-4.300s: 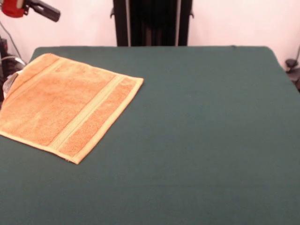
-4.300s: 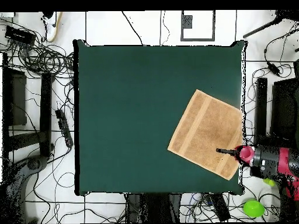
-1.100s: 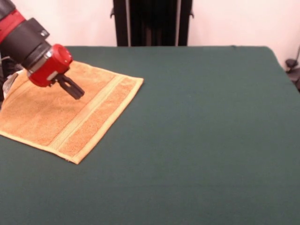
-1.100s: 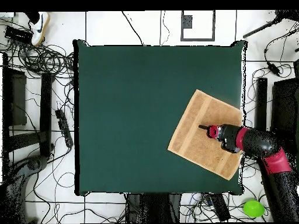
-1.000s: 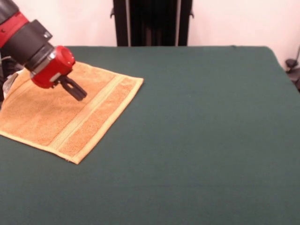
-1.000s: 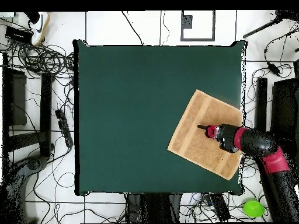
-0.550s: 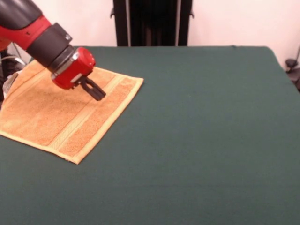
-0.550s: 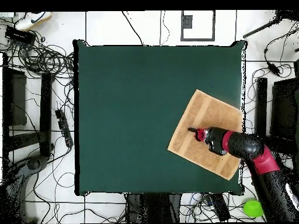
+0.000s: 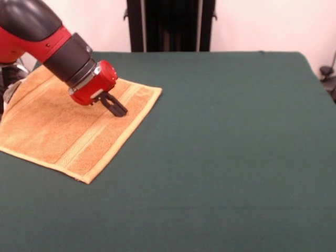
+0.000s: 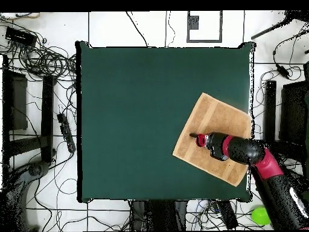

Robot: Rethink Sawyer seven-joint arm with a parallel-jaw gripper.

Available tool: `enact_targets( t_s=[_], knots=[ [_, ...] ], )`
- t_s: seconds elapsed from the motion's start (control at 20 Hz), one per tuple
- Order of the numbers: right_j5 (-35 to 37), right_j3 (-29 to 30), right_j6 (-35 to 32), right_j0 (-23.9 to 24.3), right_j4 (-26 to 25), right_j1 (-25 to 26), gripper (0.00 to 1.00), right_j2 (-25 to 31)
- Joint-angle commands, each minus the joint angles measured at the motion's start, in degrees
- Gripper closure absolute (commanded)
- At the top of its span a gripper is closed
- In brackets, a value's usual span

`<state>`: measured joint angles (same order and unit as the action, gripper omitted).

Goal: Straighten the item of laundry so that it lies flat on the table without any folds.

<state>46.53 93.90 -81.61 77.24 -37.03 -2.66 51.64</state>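
We see an orange-tan towel lying flat near the far left corner of the dark green table, one corner reaching the left edge. The red and black arm slants in from the upper left, its black gripper over the towel's pale stripe band.

My arm is thick and rounded: a glossy red shell, then a matte black cylindrical sleeve with a thin silvery ring where it meets my wrist. Right behind my pincer sits a bright red, blunt cap. The pincer itself is small, black and narrow. From overhead my arm reads as red and black bands.
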Motion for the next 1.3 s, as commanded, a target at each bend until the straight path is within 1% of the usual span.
enact_targets(
  t_s=[0.05, 0.15, 0.25, 0.5, 0.6, 0.85, 1.05, 1.2, 1.3],
  knots=[
    [-9.8, -11.7, 3.1, -8.5, -10.6, 7.9, 1.00, -11.1],
    [-10.8, -13.0, 3.1, -9.0, -11.6, 8.8, 1.00, -11.7],
    [-11.2, -13.5, 4.2, -8.8, -11.4, 9.8, 1.00, -11.4],
    [-9.9, -12.2, 9.3, -4.9, -6.0, 14.1, 1.00, -7.9],
    [-10.0, -11.4, 10.3, -3.7, -4.3, 15.7, 1.00, -6.7],
    [-11.7, -9.1, 9.0, -2.3, -0.9, 18.2, 1.00, -5.3],
    [-12.6, -7.9, 9.2, -1.8, 0.3, 19.8, 1.00, -4.3],
    [-14.0, -7.7, 8.1, -2.6, -0.6, 19.4, 1.00, -4.5],
    [-16.2, -7.6, 5.4, -3.8, -2.0, 18.2, 1.00, -5.3]
  ],
)
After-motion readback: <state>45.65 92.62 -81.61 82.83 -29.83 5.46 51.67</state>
